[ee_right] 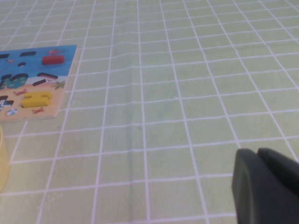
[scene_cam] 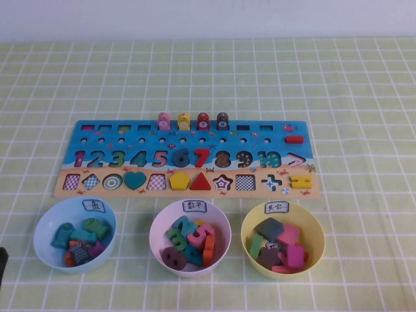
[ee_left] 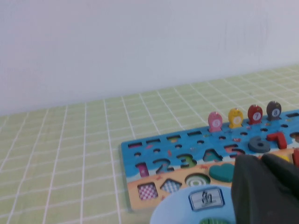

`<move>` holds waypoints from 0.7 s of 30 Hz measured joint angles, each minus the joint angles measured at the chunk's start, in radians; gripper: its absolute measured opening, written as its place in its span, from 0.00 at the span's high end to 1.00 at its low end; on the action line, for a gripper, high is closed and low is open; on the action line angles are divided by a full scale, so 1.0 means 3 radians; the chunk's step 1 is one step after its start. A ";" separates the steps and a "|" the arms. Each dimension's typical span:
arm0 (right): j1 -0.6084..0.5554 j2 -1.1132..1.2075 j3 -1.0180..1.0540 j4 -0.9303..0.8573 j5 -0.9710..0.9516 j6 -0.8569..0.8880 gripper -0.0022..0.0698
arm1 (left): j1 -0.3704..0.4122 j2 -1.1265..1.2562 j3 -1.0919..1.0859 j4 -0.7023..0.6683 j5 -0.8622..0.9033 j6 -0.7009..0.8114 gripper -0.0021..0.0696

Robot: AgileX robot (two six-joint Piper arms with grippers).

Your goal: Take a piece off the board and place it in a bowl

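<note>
Left end effector (ee_left: 266,186) closed and empty, raised at near left, right end effector (ee_right: 264,186) closed, parked right

The handwritten labels on the yellow bowl (scene_cam: 283,246), the pale-blue bowl (scene_cam: 75,234) and the pinkish-white bowl (scene_cam: 190,237) are in Chinese. In the left wrist view the left gripper (ee_left: 266,189) covers part of the board (ee_left: 187,163), its right end cut off; no solid-green disc can be made out
</note>
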 joint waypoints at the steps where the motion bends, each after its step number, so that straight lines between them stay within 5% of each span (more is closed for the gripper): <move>1: 0.0000 0.0000 0.0000 0.0000 0.0000 0.0000 0.99 | 0.0000 -0.0028 0.0000 -0.0032 0.0069 0.0000 0.98; 13: 0.0000 0.0000 0.0000 0.0000 0.0000 0.0000 0.99 | 0.0016 -0.0086 0.0000 -0.0343 0.0672 0.0011 0.98; 21: 0.0000 0.0000 0.0000 0.0000 0.0000 0.0000 0.99 | 0.0384 -0.0126 0.0005 -0.0433 0.0969 0.0162 0.98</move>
